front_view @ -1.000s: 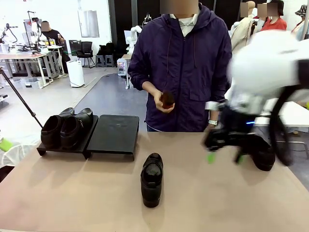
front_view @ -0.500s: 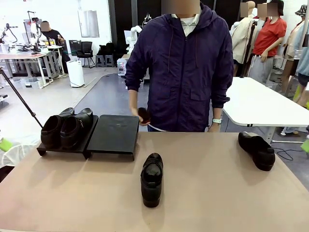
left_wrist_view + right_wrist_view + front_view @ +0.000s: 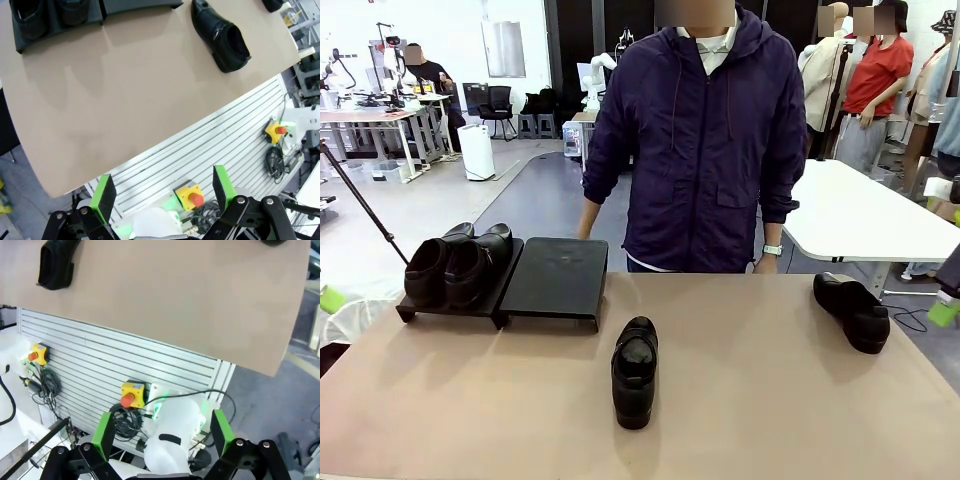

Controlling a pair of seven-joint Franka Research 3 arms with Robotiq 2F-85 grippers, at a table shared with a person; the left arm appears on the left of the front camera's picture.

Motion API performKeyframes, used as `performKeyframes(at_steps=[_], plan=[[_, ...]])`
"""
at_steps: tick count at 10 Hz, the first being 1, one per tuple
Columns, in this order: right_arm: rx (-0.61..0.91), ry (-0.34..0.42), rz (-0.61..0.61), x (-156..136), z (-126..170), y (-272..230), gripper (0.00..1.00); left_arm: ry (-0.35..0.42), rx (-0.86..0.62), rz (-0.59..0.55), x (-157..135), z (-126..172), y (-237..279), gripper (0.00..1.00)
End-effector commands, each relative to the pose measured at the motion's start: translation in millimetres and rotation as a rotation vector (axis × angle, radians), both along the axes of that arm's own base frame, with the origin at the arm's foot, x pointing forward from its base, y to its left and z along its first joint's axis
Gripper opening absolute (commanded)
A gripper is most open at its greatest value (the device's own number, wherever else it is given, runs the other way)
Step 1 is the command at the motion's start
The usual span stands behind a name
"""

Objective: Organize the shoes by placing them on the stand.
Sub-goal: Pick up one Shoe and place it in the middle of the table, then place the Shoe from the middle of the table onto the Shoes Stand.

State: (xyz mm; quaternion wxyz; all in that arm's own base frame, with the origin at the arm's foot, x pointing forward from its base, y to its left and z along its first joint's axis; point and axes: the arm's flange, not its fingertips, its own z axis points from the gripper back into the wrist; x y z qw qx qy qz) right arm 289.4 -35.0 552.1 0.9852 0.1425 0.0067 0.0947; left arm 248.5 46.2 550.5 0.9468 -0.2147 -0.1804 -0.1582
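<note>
Resting side by side on the stand's (image 3: 555, 280) left platform, two shoes (image 3: 455, 268) are seen. A third shoe (image 3: 635, 372) is located mid-table (image 3: 770, 400), a fourth shoe (image 3: 853, 312) near its right edge. The left gripper (image 3: 164, 192) and right gripper (image 3: 162, 432) are spread wide, empty.

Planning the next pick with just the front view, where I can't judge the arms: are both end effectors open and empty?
Observer: The left end effector is open, green pads wide apart, nothing between them.
Operator: And the right one?
Observer: The right end effector is open and empty too.
Operator: Where are they aimed?
Observer: Both look down past the table at the slatted panel under its near edge; the left one has a yellow box with a red button right ahead.
</note>
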Motion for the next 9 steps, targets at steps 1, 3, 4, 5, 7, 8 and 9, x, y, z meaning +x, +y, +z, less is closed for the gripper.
performKeyframes(at_steps=[1, 3, 4, 5, 7, 8, 9], plan=[[0.015, 0.004, -0.004, -0.1, 0.8, -3.0, 1.0, 0.005, -0.004, 0.001, -1.5, 1.1, -0.1, 1.0], [0.015, 0.004, -0.004, -0.1, 0.8, -3.0, 1.0, 0.005, -0.004, 0.001, -1.5, 1.1, -0.1, 1.0], [0.015, 0.004, -0.004, -0.1, 0.8, -3.0, 1.0, 0.005, -0.004, 0.001, -1.5, 1.1, -0.1, 1.0], [0.015, 0.004, -0.004, -0.1, 0.8, -3.0, 1.0, 0.005, -0.004, 0.001, -1.5, 1.1, -0.1, 1.0], [0.015, 0.004, -0.004, -0.1, 0.8, -3.0, 1.0, 0.005, -0.004, 0.001, -1.5, 1.1, -0.1, 1.0], [0.015, 0.004, -0.004, -0.1, 0.8, -3.0, 1.0, 0.005, -0.004, 0.001, -1.5, 1.1, -0.1, 1.0], [0.015, 0.004, -0.004, -0.1, 0.8, -3.0, 1.0, 0.005, -0.004, 0.001, -1.5, 1.1, -0.1, 1.0]])
